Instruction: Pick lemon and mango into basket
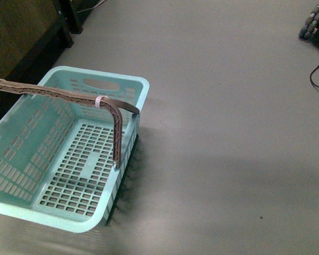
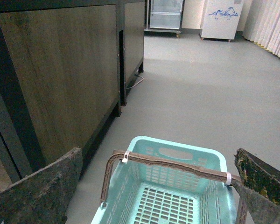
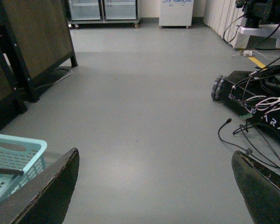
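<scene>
The pale blue basket [image 1: 133, 90] stands on the grey floor at the left of the front view, with a brownish hoop handle [image 1: 69, 95] across it. Nothing lies in it. It also shows in the left wrist view [image 2: 144, 144] and at the edge of the right wrist view [image 3: 18, 147]. My left gripper [image 2: 158, 186] is open above the basket, its dark fingers [image 2: 42, 191] wide apart. My right gripper [image 3: 154, 186] is open over bare floor beside the basket. The lemon and the mango are out of view. Neither arm shows in the front view.
Dark wooden cabinets [image 2: 60, 70] stand left of the basket. A black wheeled robot base [image 3: 256, 102] with loose cables [image 3: 242, 140] stands on the right; its edge shows in the front view [image 1: 315, 24]. Refrigerators [image 2: 165, 14] stand along the far wall.
</scene>
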Robot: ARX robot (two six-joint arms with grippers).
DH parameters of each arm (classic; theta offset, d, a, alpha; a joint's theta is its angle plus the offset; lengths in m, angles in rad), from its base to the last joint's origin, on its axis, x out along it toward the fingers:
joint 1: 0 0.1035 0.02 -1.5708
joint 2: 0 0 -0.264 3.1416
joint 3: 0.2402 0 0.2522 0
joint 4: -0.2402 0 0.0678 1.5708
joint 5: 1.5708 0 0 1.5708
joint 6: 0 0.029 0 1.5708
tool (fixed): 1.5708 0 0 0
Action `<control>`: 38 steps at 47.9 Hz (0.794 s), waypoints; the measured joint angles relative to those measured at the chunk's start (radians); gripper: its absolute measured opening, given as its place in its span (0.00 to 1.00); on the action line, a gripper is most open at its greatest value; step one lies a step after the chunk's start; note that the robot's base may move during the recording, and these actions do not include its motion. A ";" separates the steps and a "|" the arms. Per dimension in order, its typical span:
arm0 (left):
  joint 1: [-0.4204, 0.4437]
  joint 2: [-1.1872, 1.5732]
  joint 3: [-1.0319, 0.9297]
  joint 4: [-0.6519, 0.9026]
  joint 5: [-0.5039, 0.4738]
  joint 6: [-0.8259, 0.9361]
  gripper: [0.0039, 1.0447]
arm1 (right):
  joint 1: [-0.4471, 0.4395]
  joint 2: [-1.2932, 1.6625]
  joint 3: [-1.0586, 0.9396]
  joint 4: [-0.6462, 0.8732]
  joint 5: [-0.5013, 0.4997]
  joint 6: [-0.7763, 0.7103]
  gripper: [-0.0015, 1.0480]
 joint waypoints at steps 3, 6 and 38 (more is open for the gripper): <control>0.000 0.000 0.000 0.000 0.000 0.000 0.94 | 0.000 0.000 0.000 0.000 0.000 0.000 0.92; 0.000 0.000 0.000 0.000 0.000 0.000 0.94 | 0.000 0.000 0.000 0.000 0.000 0.000 0.92; -0.129 0.581 0.297 -0.448 -0.219 -0.695 0.94 | 0.000 0.000 0.000 0.000 0.000 0.000 0.92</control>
